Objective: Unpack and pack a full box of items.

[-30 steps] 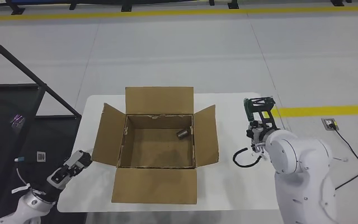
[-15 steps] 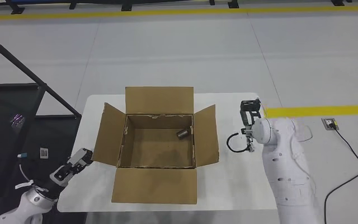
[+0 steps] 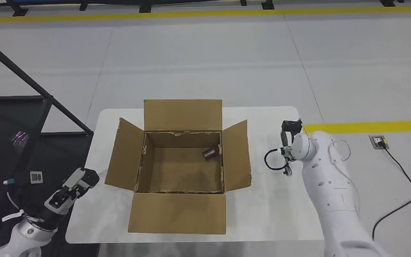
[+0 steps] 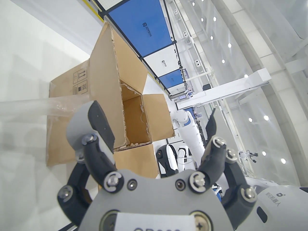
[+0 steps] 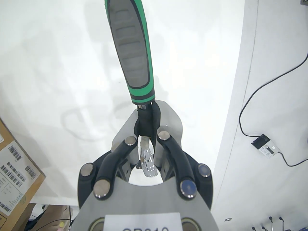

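The white table (image 3: pixel 270 205) has bare strips either side of the open box (image 3: pixel 178 213), with 1 small dark item (image 3: pixel 209 153) inside near its far right corner. The right gripper (image 3: pixel 291 130) clamps a green-handled tool (image 5: pixel 130 46) over the right strip. The left gripper (image 3: pixel 81 178), wide open and empty, is still at the left edge.

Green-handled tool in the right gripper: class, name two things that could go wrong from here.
1. The right gripper pinches the green-handled tool only at its thin metal neck, so the long handle may swing or slip.
2. Carried toward the box, that protruding handle could snag a raised side flap.
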You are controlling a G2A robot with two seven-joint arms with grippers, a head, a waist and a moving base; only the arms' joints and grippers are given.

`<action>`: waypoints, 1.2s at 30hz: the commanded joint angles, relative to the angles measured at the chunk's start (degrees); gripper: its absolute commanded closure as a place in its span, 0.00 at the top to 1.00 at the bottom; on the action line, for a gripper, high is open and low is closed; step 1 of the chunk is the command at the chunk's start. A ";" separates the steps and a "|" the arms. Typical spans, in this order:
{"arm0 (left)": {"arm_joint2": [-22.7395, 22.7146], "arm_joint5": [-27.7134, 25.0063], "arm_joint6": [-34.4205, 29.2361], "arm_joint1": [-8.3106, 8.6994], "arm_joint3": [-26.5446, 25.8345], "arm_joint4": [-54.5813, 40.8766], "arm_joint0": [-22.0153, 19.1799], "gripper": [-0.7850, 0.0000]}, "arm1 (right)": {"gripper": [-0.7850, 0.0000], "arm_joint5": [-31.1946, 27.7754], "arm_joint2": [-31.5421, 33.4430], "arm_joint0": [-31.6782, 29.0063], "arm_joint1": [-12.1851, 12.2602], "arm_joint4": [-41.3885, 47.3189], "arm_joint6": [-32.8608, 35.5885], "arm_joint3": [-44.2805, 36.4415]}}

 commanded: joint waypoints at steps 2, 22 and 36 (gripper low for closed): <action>0.00 0.00 0.00 0.00 0.00 0.00 0.00 1.00 | 0.00 -0.06 -0.15 1.55 0.05 0.49 -0.88 3.34; 0.00 0.00 0.00 0.00 0.00 0.00 0.00 1.00 | 0.18 -0.09 -2.21 9.17 -0.04 3.54 -6.87 19.77; 0.00 0.00 0.00 0.00 0.00 0.00 0.00 1.00 | 0.35 -0.40 -2.11 5.90 1.05 4.37 -5.23 0.03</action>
